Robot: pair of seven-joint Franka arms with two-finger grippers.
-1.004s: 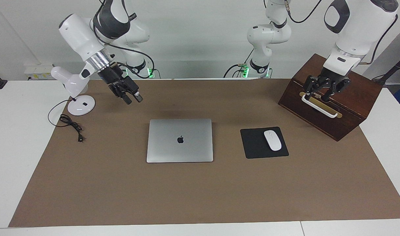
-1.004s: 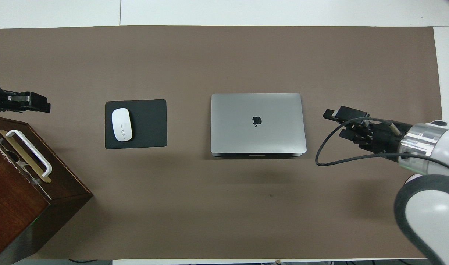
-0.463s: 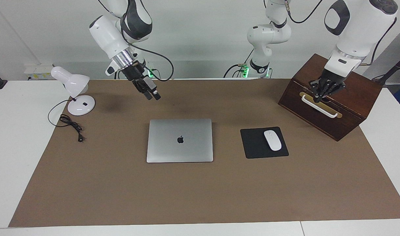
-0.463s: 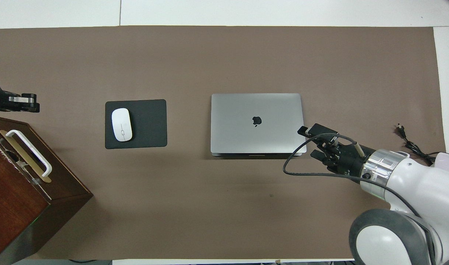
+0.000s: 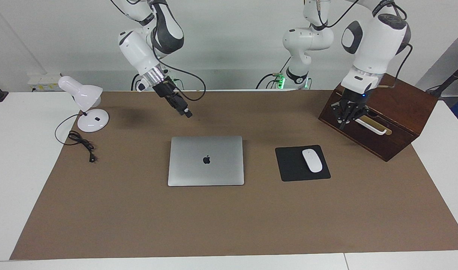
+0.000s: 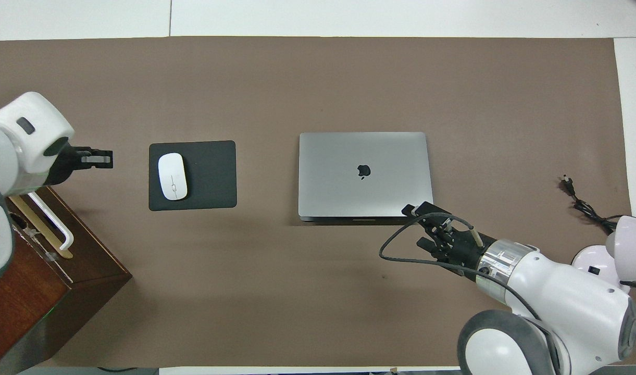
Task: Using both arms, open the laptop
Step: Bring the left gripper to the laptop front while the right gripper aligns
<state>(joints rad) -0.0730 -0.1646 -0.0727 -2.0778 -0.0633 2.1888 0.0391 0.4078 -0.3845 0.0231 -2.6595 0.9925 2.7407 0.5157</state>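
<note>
Since a moment ago the right gripper [image 5: 188,113] has swung in over the brown mat beside the shut laptop [image 5: 206,160] at mid-desk, its jaws wide open. The left gripper [image 5: 343,123], jaws closed empty, hangs by the wooden box [image 5: 401,123].

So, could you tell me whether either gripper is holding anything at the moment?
Nothing is held: the left gripper is shut on air, the right gripper hangs empty, and the laptop lies untouched.
</note>
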